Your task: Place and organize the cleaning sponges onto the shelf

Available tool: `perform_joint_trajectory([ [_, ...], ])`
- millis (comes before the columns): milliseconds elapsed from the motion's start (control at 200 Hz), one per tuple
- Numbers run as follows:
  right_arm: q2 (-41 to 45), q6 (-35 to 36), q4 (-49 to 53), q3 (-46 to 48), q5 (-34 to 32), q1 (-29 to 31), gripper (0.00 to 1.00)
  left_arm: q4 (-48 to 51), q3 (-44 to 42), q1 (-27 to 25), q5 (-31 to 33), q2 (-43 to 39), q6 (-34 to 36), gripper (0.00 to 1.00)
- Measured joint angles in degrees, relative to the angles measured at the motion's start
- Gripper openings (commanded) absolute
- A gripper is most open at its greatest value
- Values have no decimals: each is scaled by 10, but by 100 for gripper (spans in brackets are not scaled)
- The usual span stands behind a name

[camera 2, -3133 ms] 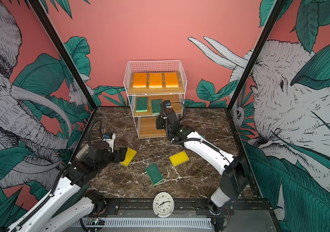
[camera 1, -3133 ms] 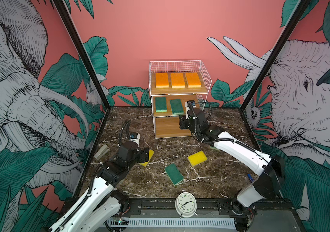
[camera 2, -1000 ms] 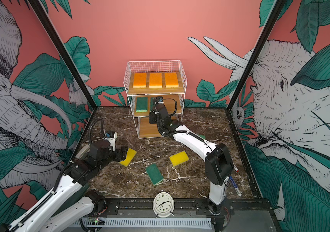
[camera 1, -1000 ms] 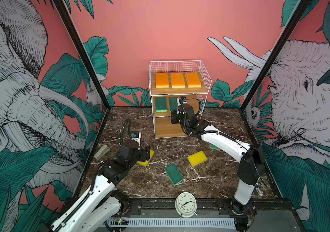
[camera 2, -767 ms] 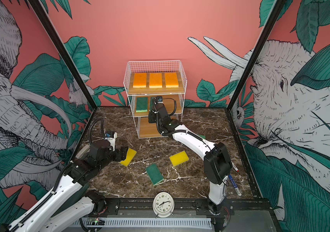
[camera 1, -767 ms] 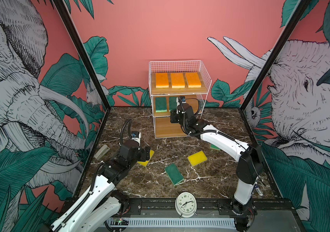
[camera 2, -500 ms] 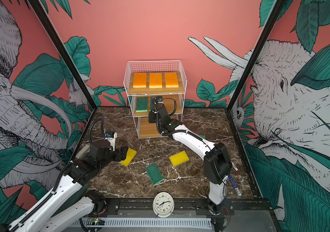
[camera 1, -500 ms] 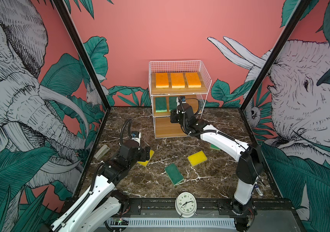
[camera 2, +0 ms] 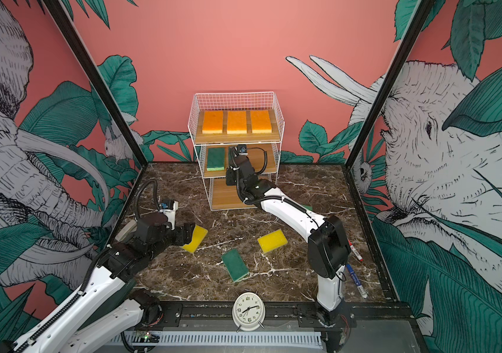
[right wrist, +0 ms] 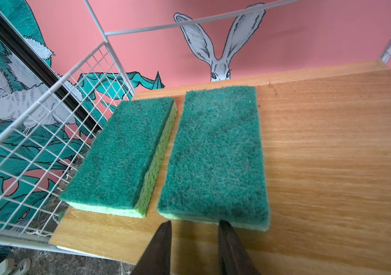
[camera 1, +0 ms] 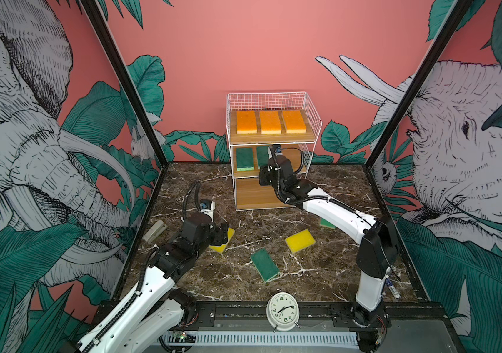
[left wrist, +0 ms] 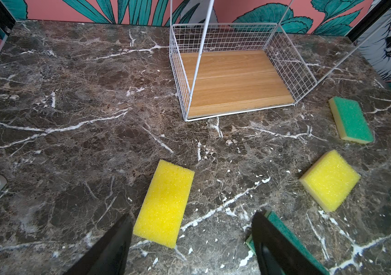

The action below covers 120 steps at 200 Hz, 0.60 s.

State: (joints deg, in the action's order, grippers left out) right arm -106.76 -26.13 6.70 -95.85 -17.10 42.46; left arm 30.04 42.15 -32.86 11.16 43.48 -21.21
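In both top views a white round alarm clock (camera 1: 282, 310) (camera 2: 248, 311) with black numerals around its dial stands on the black front rail. The floor is a dark brown marble tabletop (camera 1: 243, 211) with white veins, boxed in by pink walls painted with grey elephants and teal leaves. At the back stands the white wire-mesh shelf with light wooden boards (camera 1: 266, 101) (camera 2: 234, 102). Three orange rectangular sponges (camera 1: 270, 121) (camera 2: 236, 121) lie side by side on its top board. A dark green scouring sponge (camera 1: 245, 159) (camera 2: 215, 159) lies at the left of the middle board. The right arm reaches into that tier and hides its own gripper there. On the marble, one yellow foam sponge (camera 1: 222, 241) (camera 2: 196, 238) lies just in front of the left gripper (camera 1: 223, 233) (camera 2: 188, 233). Another yellow sponge (camera 1: 300, 240) (camera 2: 272, 240) lies further right, and a loose green sponge (camera 1: 264, 264) (camera 2: 235, 264) lies nearer the clock.

In the left wrist view the left gripper's black fingers (left wrist: 118, 238) stand wide apart and grip nothing. The porous yellow sponge lies flat just beside one finger, and the loose green sponge is half hidden behind the other. A paler green sponge on yellowish foam (left wrist: 350, 120) lies near the shelf's bottom corner.

In the right wrist view two dark green sponges lie side by side on the middle board against the mesh side wall, with fuzzy tops over light green foam. The right gripper (right wrist: 195, 223) is narrowly parted and clamps nothing. Its tips are at the near end of the second green sponge (right wrist: 215, 154); I cannot tell whether they touch it.
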Motion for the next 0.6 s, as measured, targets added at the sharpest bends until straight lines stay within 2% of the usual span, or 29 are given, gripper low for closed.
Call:
perform_joint_trajectory([
  [240,9,0,-9,16,1,3,36,0,0,0,0,0,0,79],
  [380,43,4,-10,52,-3,9,38,1,0,0,3,0,0,80],
  [490,80,8,-2,83,-11,20,51,7,0,0,10,0,1,80],
  [600,128,9,15,113,-22,30,60,23,2,0,20,0,4,81],
])
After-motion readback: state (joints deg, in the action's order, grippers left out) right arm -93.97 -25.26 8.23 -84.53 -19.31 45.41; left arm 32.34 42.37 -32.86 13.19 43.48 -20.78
